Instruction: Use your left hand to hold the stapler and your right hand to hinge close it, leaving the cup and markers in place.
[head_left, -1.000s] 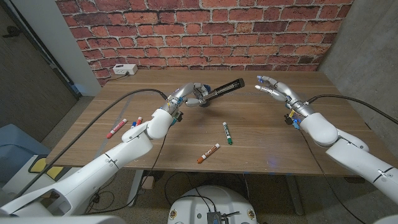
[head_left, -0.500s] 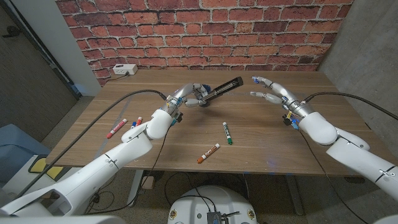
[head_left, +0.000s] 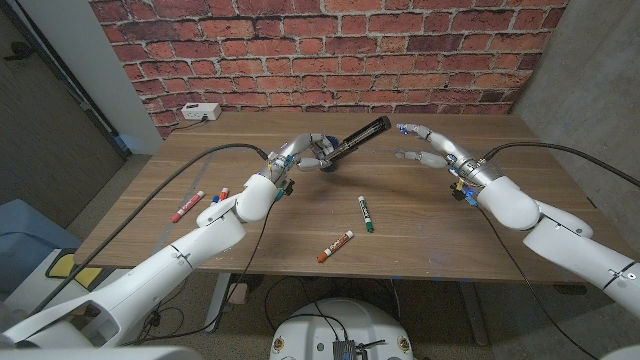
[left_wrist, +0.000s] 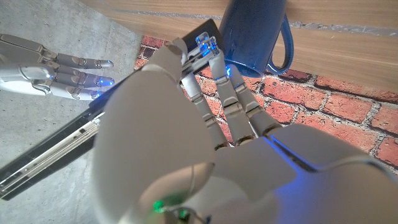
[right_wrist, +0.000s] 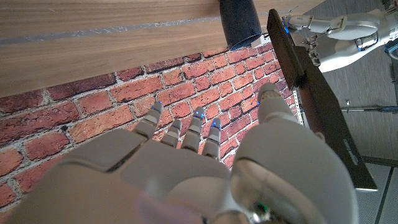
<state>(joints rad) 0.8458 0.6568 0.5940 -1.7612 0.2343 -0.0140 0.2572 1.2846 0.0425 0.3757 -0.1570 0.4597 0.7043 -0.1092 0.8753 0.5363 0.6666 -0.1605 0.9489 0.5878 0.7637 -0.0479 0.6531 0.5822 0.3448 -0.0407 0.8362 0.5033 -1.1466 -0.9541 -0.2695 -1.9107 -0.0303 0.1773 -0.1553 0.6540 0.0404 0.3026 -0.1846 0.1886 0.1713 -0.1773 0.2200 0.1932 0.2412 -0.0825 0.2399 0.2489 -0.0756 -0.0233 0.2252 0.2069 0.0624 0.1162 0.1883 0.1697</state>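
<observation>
No text, labels or numbers legible anywhere

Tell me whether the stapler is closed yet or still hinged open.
Open. The stapler's top arm angles up and away from the base gripped by the left hand, and the right hand is apart from it, fingers spread.

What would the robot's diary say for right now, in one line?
left hand: holds stapler, open | right hand: empty, near stapler top | cup: behind stapler | markers: on table
</observation>
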